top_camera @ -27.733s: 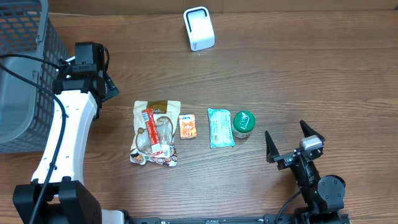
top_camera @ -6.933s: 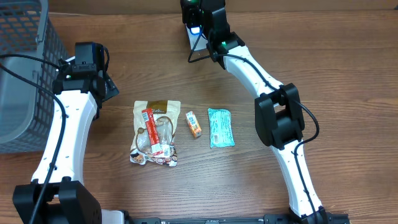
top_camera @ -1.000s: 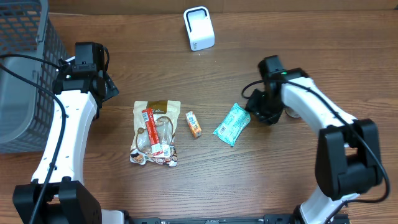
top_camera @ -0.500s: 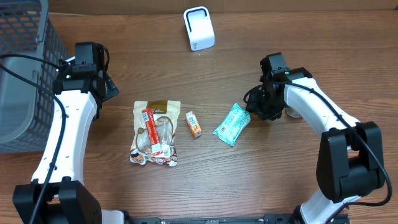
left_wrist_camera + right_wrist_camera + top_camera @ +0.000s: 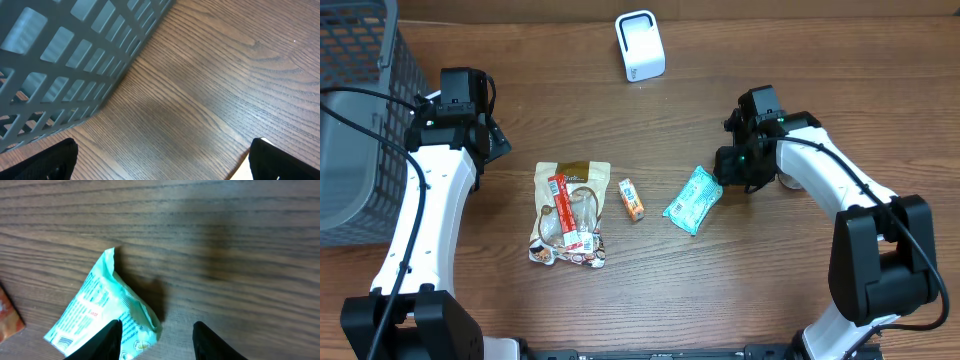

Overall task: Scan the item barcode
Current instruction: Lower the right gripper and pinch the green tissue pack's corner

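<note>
Right pincer half-spread, empty, just beside teal foil packet, which lies tilted on brown wooden table, centre-right — likely lined up for pickup. White box scanner top centre. Left pincer spread wide, parked upper left.

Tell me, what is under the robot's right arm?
A pale round thing pokes out beneath the right arm; the arm covers most of it, so I cannot name it. The teal packet lies just beside its jaws.

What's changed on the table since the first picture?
The green can is gone from beside the teal packet, which has turned diagonal; the orange packet tilted. The right gripper went to the scanner and now hangs open by the teal packet. Left arm, snack bag, basket stayed put.
</note>
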Available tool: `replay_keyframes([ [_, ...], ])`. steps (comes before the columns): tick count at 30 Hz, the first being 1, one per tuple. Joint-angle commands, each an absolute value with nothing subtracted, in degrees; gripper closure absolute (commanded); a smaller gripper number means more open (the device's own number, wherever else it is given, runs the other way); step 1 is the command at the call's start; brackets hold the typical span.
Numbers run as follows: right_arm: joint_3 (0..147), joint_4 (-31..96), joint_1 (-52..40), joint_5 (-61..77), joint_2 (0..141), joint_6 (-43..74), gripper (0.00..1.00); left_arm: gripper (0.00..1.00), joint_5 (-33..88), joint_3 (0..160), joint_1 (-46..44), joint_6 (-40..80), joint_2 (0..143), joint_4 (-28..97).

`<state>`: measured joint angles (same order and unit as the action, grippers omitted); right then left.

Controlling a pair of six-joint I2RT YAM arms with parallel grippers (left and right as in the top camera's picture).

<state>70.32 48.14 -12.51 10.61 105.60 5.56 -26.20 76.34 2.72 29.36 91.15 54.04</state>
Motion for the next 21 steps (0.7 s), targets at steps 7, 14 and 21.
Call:
replay_keyframes([
  [7,61.0,38.7,-13.1,15.6,104.8,4.4,0.57,0.00,-27.0,77.3,2.6,28.3,91.4,53.9],
  [14,59.5,37.9,-12.7,10.5,104.8,4.4,0.59,0.00,-27.0,77.3,2.6,28.3,91.4,53.9],
  [21,66.4,48.3,-10.2,9.0,104.8,4.7,0.68,0.01,-27.0,77.3,2.6,28.3,91.4,53.9],
])
